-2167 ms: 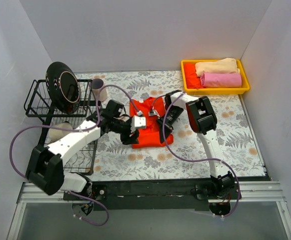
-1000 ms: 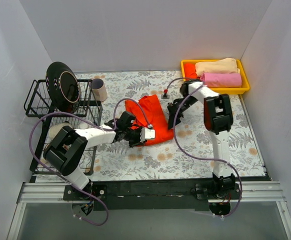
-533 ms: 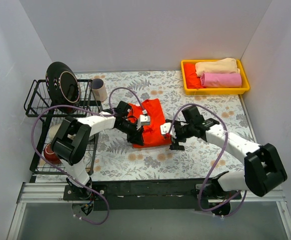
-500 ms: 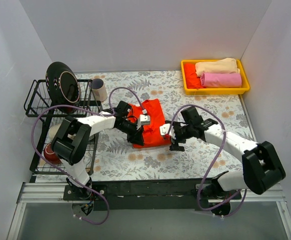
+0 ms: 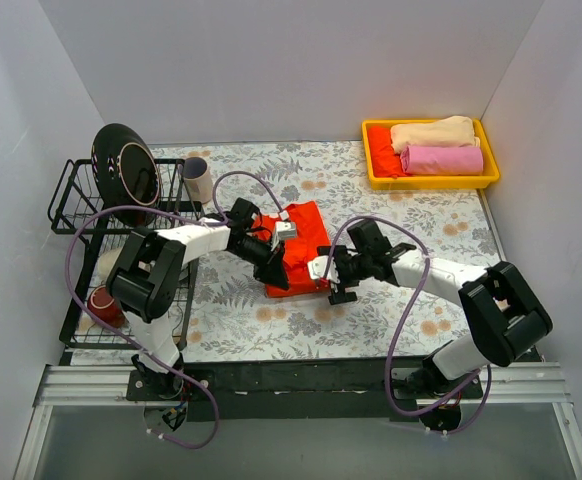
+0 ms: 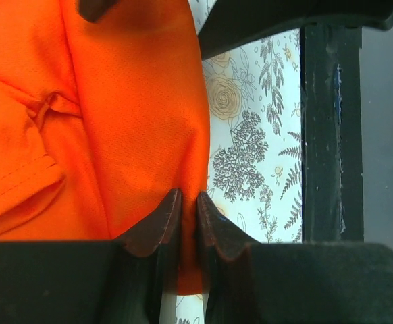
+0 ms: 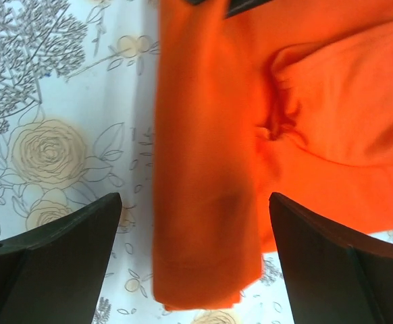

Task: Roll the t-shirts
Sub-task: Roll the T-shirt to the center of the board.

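Observation:
A bright orange-red t-shirt (image 5: 304, 245) lies bunched on the flower-patterned table, between my two grippers. My left gripper (image 5: 277, 274) is at the shirt's near left edge. In the left wrist view its jaws (image 6: 188, 206) are shut on a thin fold of the orange-red cloth (image 6: 115, 115). My right gripper (image 5: 333, 281) is at the shirt's near right corner. In the right wrist view it (image 7: 195, 223) stands wide open over a folded edge of the shirt (image 7: 206, 202), touching nothing. Pink (image 5: 441, 160), beige (image 5: 433, 133) and orange-red (image 5: 382, 160) rolled t-shirts lie in the tray.
The yellow tray (image 5: 431, 183) stands at the back right. A black wire dish rack (image 5: 76, 215) with a dark plate (image 5: 126, 175) and a red cup (image 5: 103, 303) fills the left side, with a cup (image 5: 199, 181) beside it. White walls close in three sides.
My right arm has swung round by the shirt's near right corner, and its jaws have gone from shut to wide open. The left gripper has closed on the cloth and the shirt has bunched up.

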Motion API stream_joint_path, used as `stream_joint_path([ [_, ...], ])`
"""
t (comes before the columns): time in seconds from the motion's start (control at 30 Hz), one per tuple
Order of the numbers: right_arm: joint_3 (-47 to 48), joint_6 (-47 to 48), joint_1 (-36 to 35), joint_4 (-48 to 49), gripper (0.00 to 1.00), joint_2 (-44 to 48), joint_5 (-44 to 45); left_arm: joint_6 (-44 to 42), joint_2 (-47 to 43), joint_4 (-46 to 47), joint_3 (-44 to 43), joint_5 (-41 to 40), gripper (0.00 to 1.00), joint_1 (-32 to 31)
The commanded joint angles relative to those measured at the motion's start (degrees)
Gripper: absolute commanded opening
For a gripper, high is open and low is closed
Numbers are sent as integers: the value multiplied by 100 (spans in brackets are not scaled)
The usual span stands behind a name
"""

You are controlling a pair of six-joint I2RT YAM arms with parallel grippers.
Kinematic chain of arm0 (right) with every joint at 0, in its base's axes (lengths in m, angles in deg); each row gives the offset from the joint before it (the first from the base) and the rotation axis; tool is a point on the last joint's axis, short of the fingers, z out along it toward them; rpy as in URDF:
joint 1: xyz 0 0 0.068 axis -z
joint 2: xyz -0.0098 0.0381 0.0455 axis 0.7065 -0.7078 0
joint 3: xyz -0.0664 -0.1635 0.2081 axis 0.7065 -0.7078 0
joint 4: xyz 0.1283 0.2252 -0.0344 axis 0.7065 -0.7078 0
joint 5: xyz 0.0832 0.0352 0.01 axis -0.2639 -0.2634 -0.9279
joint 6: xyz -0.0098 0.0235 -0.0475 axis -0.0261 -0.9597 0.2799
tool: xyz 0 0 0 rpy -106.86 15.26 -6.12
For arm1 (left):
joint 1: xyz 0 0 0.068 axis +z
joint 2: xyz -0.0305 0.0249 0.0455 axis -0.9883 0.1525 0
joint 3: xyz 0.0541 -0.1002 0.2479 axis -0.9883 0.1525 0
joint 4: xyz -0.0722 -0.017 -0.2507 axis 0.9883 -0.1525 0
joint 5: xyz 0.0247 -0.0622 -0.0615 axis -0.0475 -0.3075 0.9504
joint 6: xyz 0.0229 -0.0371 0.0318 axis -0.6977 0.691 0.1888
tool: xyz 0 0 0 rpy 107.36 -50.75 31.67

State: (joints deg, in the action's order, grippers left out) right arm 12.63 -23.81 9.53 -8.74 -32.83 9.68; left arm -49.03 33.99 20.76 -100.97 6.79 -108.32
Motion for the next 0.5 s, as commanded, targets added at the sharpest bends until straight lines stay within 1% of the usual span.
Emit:
stream_joint_path([
  [0.0,-436,385,-70,603,96,-85,-137,124,27,53,-295,349,8,108],
  [0.07,-604,368,-132,859,90,-103,-58,133,89,-35,-373,401,8,143],
  [0.1,-683,341,-184,1182,87,-112,195,124,89,-61,-400,419,8,143],
  [0.13,-840,280,-246,1724,80,-129,302,106,89,-131,-418,402,8,151],
  [0.2,-903,96,-255,2185,72,-278,609,-68,-16,-429,-602,227,9,169],
  [0.23,-851,78,-264,2248,54,-383,689,-165,-121,-622,-611,174,10,187],
  [0.27,-616,69,-264,2074,42,-489,742,-227,-322,-667,-550,121,12,230],
  [0.3,-439,-45,-264,1934,22,-690,760,-315,-420,-859,-506,-19,24,231],
  [0.33,-298,-107,-255,1828,16,-762,777,-690,-525,-861,-410,-90,31,222],
  [0.37,-97,-151,-255,1609,12,-815,778,-676,-648,-748,-287,-177,38,196],
  [0.4,-16,-151,-255,1494,10,-876,717,-624,-962,-338,79,-283,47,178],
  [0.43,28,-142,-246,1371,8,-877,681,-580,-1122,-108,257,-571,49,143],
  [0.47,89,-125,-246,1213,8,-877,629,-571,-1280,121,424,-739,52,30],
])
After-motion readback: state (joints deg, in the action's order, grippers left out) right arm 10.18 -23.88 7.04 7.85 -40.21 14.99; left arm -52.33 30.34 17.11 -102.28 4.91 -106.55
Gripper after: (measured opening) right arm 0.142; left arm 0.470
